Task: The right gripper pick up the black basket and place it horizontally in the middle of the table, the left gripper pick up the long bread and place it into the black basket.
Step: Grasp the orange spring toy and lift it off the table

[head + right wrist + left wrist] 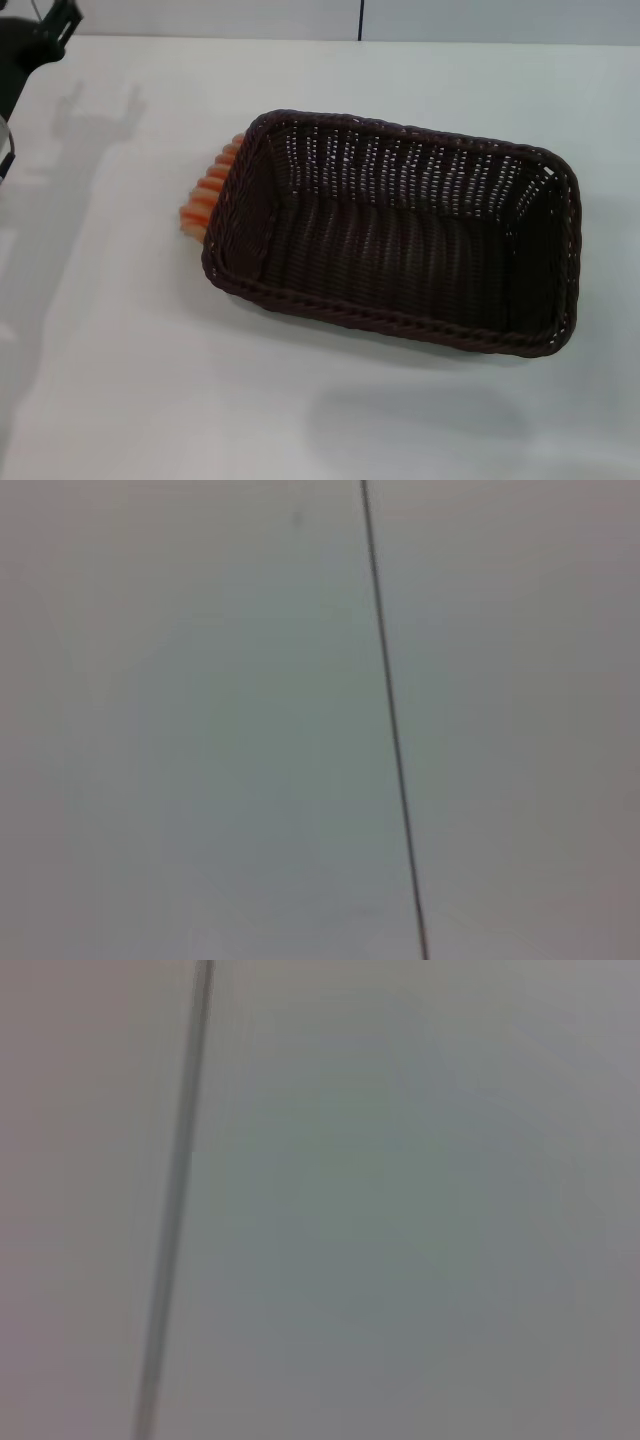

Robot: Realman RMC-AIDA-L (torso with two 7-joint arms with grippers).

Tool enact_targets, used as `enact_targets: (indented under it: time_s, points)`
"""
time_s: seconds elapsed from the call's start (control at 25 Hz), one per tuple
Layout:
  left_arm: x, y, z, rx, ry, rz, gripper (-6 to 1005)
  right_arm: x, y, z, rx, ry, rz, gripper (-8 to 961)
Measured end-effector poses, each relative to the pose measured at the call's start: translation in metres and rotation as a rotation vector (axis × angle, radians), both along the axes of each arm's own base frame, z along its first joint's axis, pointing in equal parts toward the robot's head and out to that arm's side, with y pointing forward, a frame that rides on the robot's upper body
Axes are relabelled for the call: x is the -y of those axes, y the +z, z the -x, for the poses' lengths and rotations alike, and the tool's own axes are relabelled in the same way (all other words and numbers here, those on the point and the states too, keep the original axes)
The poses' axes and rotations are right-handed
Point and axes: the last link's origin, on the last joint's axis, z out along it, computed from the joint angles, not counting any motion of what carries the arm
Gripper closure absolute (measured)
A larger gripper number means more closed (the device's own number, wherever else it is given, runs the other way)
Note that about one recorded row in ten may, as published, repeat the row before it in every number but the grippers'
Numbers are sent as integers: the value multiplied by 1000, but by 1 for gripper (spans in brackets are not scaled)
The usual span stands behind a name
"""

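The black basket lies on the white table a little right of the middle, its long side running left to right and slightly skewed. It is empty. The long bread lies on the table against the basket's left outer wall, partly hidden behind the rim. The left gripper shows at the far top left corner as a dark shape, well away from the bread. The right gripper is out of view. Both wrist views show only a plain grey surface with a thin dark seam.
The table's far edge meets a grey wall with a vertical seam. Bare tabletop lies in front of the basket and to its left. Shadows of the left arm fall on the table's left side.
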Motion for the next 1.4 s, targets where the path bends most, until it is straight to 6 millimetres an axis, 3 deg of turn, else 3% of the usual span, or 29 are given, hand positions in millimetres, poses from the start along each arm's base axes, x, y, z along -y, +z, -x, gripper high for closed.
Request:
enact_targets:
  time_s: [0.04,0.12,0.36,0.56,0.84,1.16,1.4]
  points:
    - [0,0,0,0,0,0,189,4,-2,-4,0,-10,4,168]
    - [-10,9,-28,-75,7,126,190,12,-4,-11,2,-36,15,168]
    - [-18,11,-51,-224,144,310,190,18,-5,-17,-1,-54,27,168]
    - [-22,-3,-77,-436,303,491,189,21,-5,-19,1,-62,31,168]
    - [-35,-15,-111,-510,256,641,191,22,-7,-26,2,-79,45,168]
    - [-44,-17,-123,-604,244,756,193,26,-9,-33,4,-104,60,168]
    - [-48,-26,-111,-709,310,817,197,29,-12,-41,3,-127,79,169]
